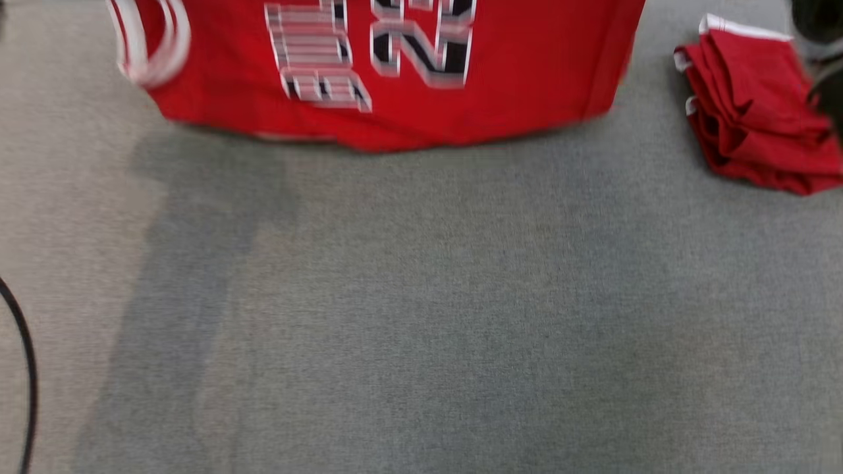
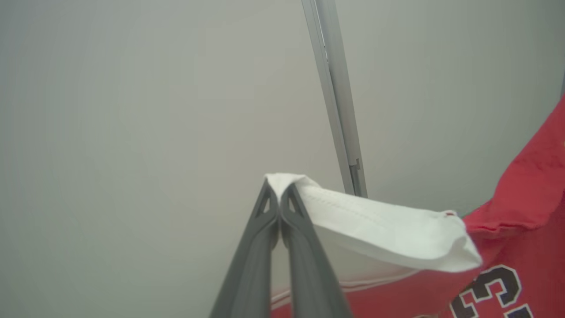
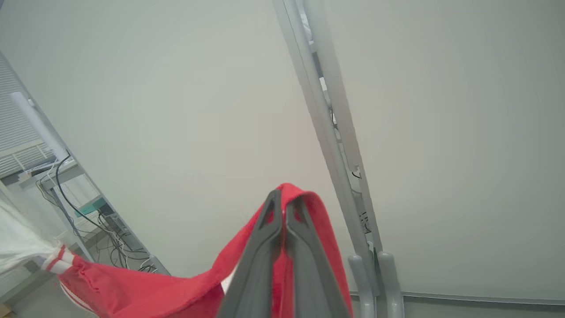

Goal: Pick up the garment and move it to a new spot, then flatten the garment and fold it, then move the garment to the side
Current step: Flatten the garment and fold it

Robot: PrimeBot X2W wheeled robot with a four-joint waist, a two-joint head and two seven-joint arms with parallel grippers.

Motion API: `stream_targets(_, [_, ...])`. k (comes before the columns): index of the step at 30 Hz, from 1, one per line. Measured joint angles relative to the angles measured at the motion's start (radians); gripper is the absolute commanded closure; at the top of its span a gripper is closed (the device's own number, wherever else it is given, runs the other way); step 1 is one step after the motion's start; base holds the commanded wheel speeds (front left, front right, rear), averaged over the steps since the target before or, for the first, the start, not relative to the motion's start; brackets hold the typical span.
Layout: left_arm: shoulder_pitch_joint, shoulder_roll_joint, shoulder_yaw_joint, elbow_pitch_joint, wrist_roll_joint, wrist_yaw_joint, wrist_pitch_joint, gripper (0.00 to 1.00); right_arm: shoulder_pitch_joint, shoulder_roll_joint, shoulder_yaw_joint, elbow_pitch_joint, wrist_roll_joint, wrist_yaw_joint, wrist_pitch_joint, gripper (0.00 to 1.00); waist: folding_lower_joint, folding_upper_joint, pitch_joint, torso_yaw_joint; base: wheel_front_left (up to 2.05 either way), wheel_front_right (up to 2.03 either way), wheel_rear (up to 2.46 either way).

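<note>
In the head view, one red jersey [image 1: 527,72] stretches across the top edge, blurred. It has a white-trimmed armhole [image 1: 148,46] at the left and large black-and-white characters [image 1: 369,46] across the middle. Its lower hem hangs over the grey bench [image 1: 461,316], and we cannot tell whether it touches. At the right, well apart from the jersey, lies one folded bundle of red cloth [image 1: 757,112] with white edging. One black cable [image 1: 26,375] curves along the lower left edge.

In the left wrist view, the left claw [image 2: 279,194] is clamped on the jersey's white band [image 2: 388,229], fingers pressed together. The band runs off to the right into red cloth bearing black-and-white characters. One grey rail [image 2: 337,97] crosses a pale wall behind.

In the right wrist view, the right claw [image 3: 282,201] is clamped on a red edge of the jersey, which drapes over its tips and sags to the left. A tangle of wires [image 3: 110,221] sits at the lower left.
</note>
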Motion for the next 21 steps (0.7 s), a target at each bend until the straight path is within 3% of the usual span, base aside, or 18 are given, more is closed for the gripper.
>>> stream_targets(11, [-0.395, -0.028, -0.044, 0.242, -0.006, 0.0, -0.038, 1.0, -0.358, 0.087, -0.034, 0.327, -0.022, 0.0, -0.108, 1.0, 0.0, 0.0, 0.128, -0.068, 0.0, 0.0, 0.0])
stream_targets(17, [-0.518, -0.061, -0.072, 0.344, 0.056, 0.007, -0.115, 1.0, -0.474, 0.098, -0.023, 0.412, -0.074, 0.0, -0.193, 1.0, 0.0, 0.0, 0.15, -0.073, 0.0, 0.0, 0.0])
stream_targets(21, [-0.591, -0.087, -0.077, 0.389, 0.093, 0.039, -0.183, 1.0, -0.532, 0.093, -0.028, 0.446, -0.113, 0.0, -0.221, 1.0, 0.0, 0.0, 0.159, -0.078, 0.0, 0.0, 0.0])
